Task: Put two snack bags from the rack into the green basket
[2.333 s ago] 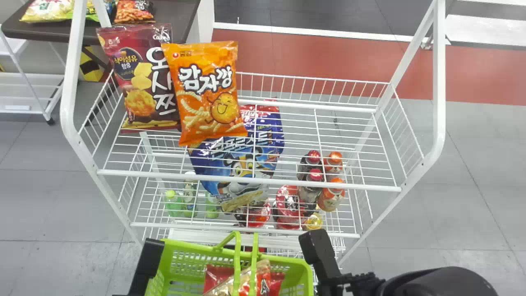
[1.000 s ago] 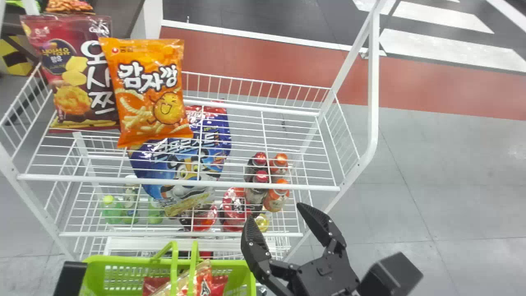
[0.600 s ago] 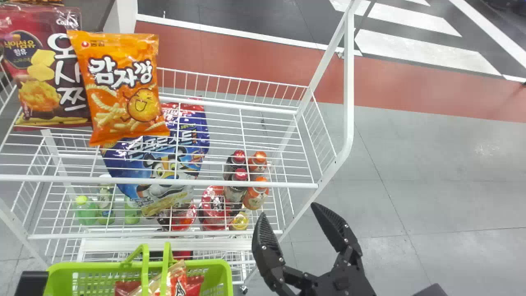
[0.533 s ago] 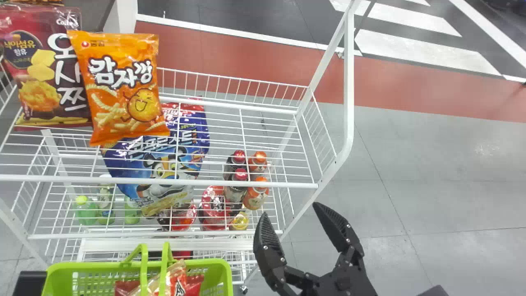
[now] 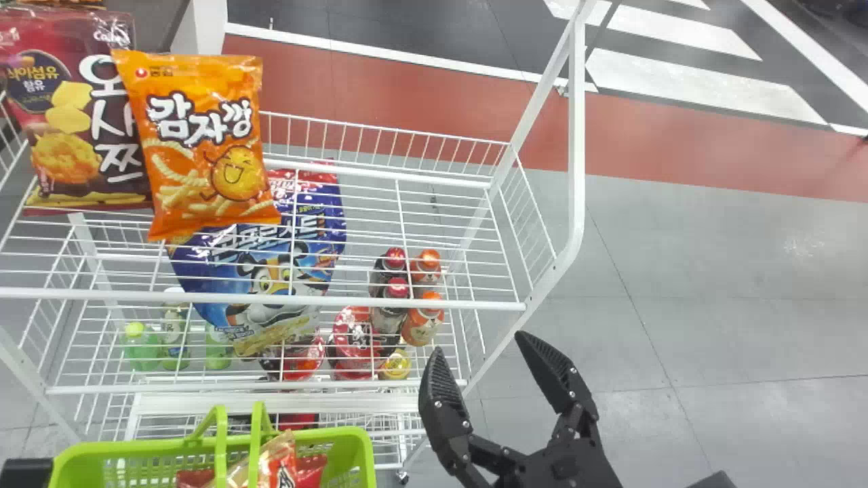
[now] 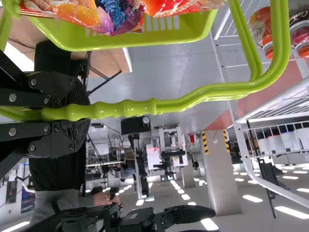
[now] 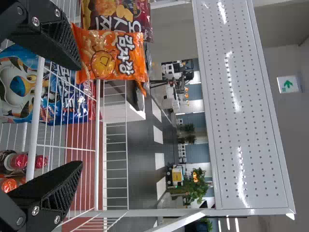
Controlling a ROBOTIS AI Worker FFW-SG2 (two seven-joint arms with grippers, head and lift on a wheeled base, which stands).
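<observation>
Upper tier of the white wire rack (image 5: 271, 297): two snack bags, both toward its left end. The orange snack bag (image 5: 203, 146) stands propped with its printed front showing and overlaps the edge of the dark red snack bag (image 5: 74, 122) beside it. Below, seen through the wires, a blue bag (image 5: 264, 268) with a tiger face leans back; near it are green bottles (image 5: 142, 349) to the left and, to the right, bottles with red caps (image 5: 397, 288) and bottles with orange caps (image 5: 424, 318), with red tubs (image 5: 352, 342) close by. The green basket (image 5: 363, 435) sits in front of the rack at the lower left, its two handles (image 5: 221, 444) raised, and holds packets in red and clear wrapping (image 5: 288, 468). The left gripper (image 5: 27, 472) is at the basket's left side; in the left wrist view, the left gripper (image 6: 79, 115) has its fingers clenched around the green handles, one finger to either side. The right gripper (image 5: 479, 344) is positioned near the right front corner of the rack, well apart from both snack bags; its fingers are released and spread wide. The right wrist view confirms a broad gap between the fingers (image 7: 50, 191) of that gripper, with rack wires behind them. A white perforated panel (image 7: 236, 106) is noted beyond the rack in that view.
</observation>
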